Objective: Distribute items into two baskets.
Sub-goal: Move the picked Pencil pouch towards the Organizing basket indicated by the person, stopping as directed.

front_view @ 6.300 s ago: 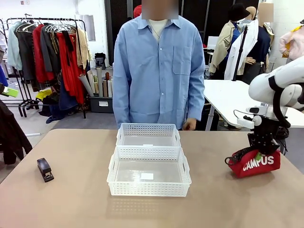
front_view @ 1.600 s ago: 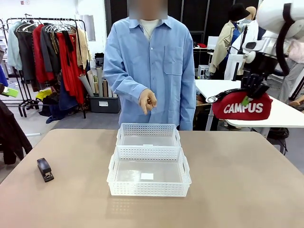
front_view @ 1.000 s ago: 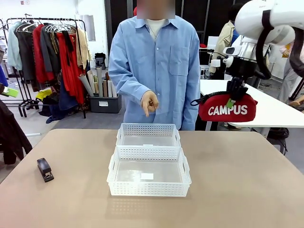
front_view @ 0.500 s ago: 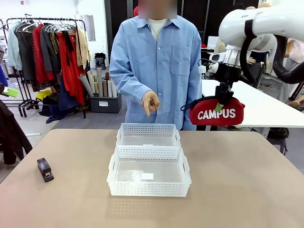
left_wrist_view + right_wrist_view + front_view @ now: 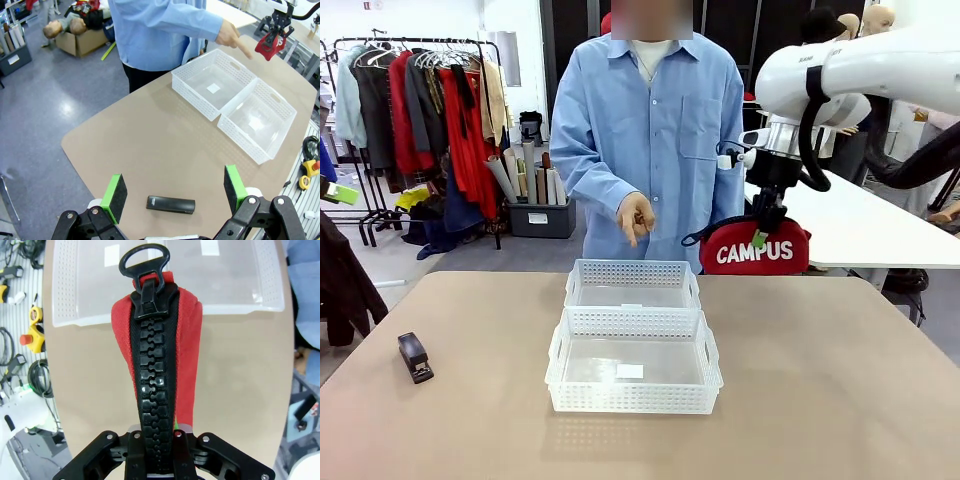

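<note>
Red pouch — clamped in right gripper.

Larger white basket: perforated walls, cut-out handles, empty, upright. Smaller basket: same type, empty, butted against its far side. Black stapler: closed, lying flat, well left of the larger basket. Red CAMPUS pouch: airborne, lettering upright, black strap drooping left, above and beyond the larger basket's right end.

Red cloth pouch, perforated white plastic baskets, matt tan tabletop
</note>
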